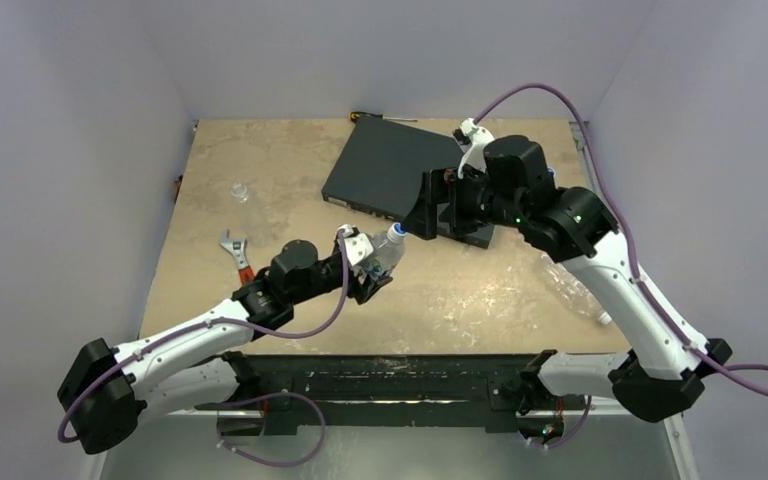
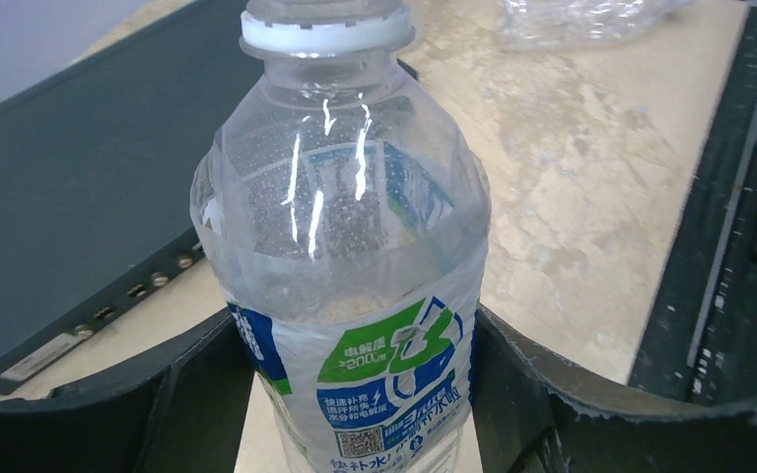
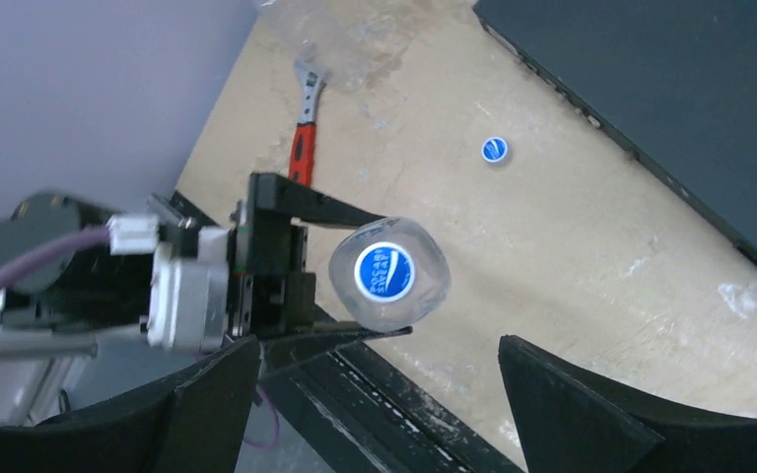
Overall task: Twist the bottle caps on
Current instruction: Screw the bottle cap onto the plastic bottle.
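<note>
Black fingers (image 2: 197,394) of the left pincer (image 2: 363,394) press on both sides of a clear bottle (image 2: 345,246) with a blue, green and white label, gripping it low on the body; its neck leans away from that pincer toward the right pincer (image 3: 379,379). A white cap (image 3: 386,271) with a blue centre sits on the bottle's mouth. The right pincer faces this cap head-on with its jaws spread wide, holding nothing, and is apart from the bottle. Past the bottle, as seen from the right pincer, a loose cap (image 3: 494,149) lies flat on the worktop (image 3: 591,256), close to the edge of a flat black box (image 1: 385,170). That box lies beside and partly beneath the right pincer in the top view. A red-handled wrench (image 1: 237,255) lies on the worktop to the left of the left pincer's arm, and beyond it stands a small clear bottle (image 1: 242,190). Crumpled clear bottles (image 1: 570,285) lie under the right arm. A screwdriver (image 1: 380,117) rests at the far edge, behind the box.
</note>
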You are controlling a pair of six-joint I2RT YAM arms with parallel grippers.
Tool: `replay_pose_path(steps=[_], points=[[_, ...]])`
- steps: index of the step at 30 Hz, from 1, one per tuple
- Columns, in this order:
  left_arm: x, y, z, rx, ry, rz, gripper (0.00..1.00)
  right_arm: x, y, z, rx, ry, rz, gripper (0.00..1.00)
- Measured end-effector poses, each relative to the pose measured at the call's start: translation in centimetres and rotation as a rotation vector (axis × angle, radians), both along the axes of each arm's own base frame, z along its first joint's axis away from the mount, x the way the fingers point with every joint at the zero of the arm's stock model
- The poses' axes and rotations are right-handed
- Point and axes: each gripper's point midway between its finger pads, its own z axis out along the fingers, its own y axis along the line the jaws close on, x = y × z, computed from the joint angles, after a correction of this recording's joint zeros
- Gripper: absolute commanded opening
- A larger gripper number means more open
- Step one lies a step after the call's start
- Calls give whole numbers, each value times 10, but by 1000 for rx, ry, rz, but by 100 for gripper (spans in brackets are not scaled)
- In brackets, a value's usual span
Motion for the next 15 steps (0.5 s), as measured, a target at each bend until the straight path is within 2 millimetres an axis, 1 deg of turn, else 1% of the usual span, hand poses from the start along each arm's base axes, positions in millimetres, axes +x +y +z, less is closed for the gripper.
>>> replay_pose_path(steps=[3,5,7,10,11,15], points=[[-8,3,-3,-17,74,-97,0,-14,-2,11,-11,-105,132,73],[-14,4,0,-33,114,-157,0,-24,-4,10,-26,-153,215,68],[-25,3,9,-50,146,-241,0,-34,-5,6,-39,-182,287,63],[-47,-3,21,-67,180,-379,0,-45,-4,0,-39,-209,372,64],[-52,-4,23,-70,186,-406,0,-47,-3,-2,-38,-217,395,64],[-71,-4,24,-73,225,-497,0,-51,2,-7,-30,-233,449,65]])
